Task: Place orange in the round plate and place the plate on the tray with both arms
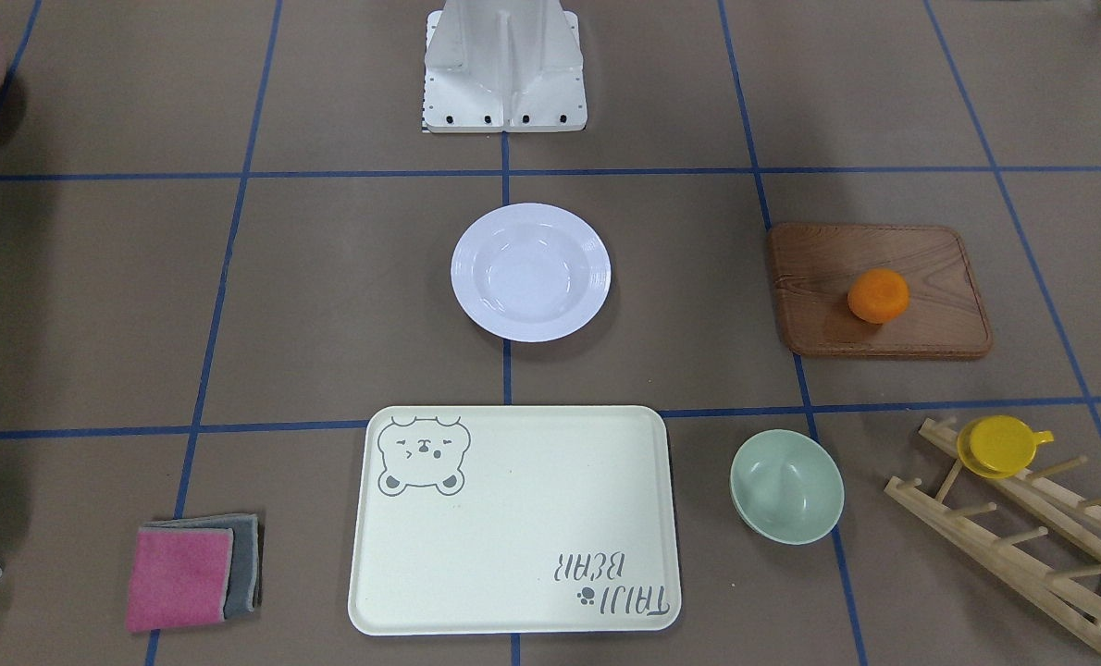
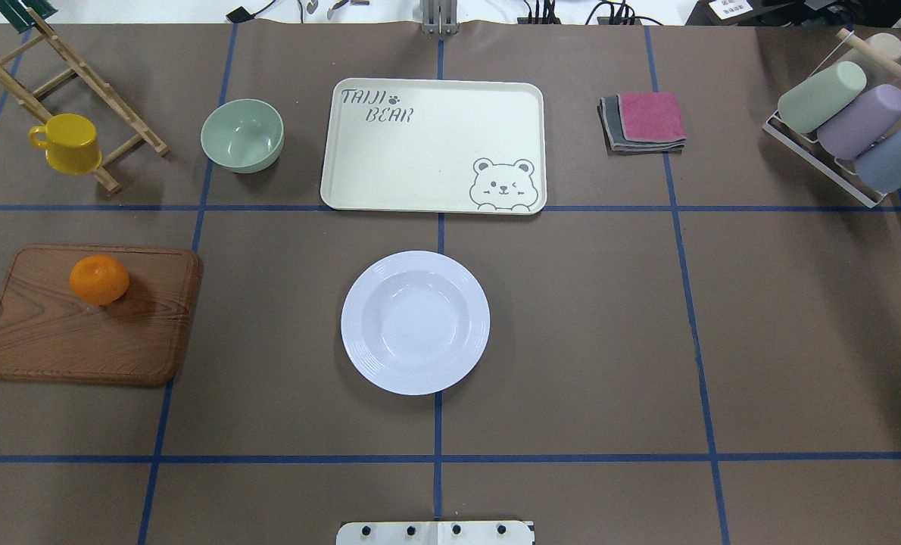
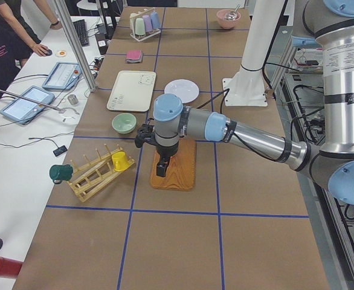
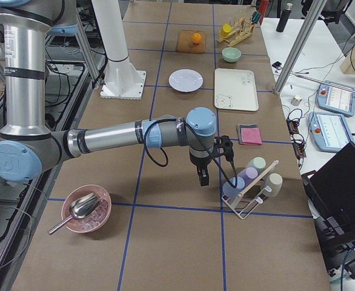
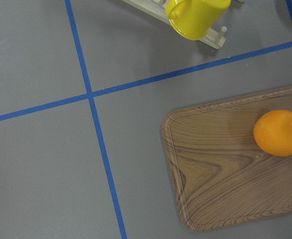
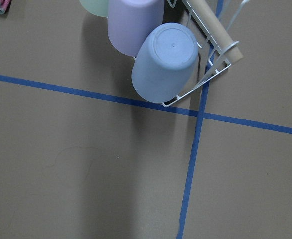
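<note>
The orange [image 1: 878, 295] [image 2: 99, 279] [image 5: 279, 133] lies on a brown wooden board [image 2: 79, 341] at my left side. In the middle of the table sits the empty white round plate [image 1: 530, 272] [image 2: 415, 322]. Just beyond it lies the cream bear tray [image 1: 513, 527] [image 2: 428, 144], with nothing on it. My left gripper [image 3: 160, 166] hangs above the board; only the left side view shows it, and it is open. My right gripper [image 4: 200, 176] hovers near the cup rack, far from the plate, and it is open too.
A pale-green bowl [image 2: 242, 135] stands left of the tray. A yellow cup [image 2: 67, 143] hangs on a wooden rack [image 2: 79, 83]. Folded cloths [image 2: 643, 121] and a wire rack of cups [image 2: 844, 121] are on the right. A pink bowl with a scoop [image 4: 86, 209] stands near the robot's right. People stand beside the table [image 3: 2, 42].
</note>
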You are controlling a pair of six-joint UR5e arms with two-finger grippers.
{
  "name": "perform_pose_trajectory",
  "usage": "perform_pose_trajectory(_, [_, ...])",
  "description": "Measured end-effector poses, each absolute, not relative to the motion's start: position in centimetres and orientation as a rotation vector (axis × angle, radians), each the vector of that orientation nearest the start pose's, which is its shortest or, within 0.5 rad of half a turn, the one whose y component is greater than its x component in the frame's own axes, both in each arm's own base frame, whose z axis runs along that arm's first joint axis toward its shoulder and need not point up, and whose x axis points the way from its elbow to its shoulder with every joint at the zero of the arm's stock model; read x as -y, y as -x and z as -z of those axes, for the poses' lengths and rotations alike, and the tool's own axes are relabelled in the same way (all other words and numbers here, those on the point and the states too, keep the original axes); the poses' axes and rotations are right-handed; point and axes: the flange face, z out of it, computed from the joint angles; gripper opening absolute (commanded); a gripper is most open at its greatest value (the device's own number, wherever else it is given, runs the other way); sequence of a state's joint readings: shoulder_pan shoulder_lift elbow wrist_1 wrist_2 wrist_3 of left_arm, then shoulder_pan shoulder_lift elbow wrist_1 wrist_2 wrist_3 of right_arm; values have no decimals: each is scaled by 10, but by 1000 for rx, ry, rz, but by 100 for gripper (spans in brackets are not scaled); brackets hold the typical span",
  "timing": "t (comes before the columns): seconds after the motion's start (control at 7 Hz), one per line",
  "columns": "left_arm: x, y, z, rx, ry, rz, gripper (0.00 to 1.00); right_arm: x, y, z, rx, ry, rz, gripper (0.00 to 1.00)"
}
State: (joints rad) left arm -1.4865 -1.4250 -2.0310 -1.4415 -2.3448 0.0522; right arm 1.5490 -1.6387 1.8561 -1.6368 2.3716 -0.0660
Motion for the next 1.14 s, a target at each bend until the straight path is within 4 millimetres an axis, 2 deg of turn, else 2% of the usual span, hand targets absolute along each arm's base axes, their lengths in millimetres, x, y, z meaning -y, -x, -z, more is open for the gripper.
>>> perform_pose_trajectory(0.29, [426, 27, -512, -778, -152, -177, 99, 463, -46, -543, 828, -178, 160, 100])
perform_pose_trajectory(0.43, [430, 24, -505, -783, -142, -130, 99, 466, -28, -531, 896, -171, 187, 100])
perform_pose_trajectory(0.57, [436, 19, -494, -790, -136, -86, 99, 475, 6, -506, 991, -131, 184, 100])
perform_pose_trajectory(0.86, [449, -13, -476, -801, -113, -66, 99, 495, 92, -432, 1140, -49, 139, 100])
perform_pose_trajectory(1.0, [452, -33, -468, -810, -97, -50, 99, 498, 138, -407, 1191, -48, 121, 100])
perform_pose_trajectory(1.14, [453, -50, -463, -822, -88, -25, 99, 492, 199, -382, 1239, -65, 71, 100])
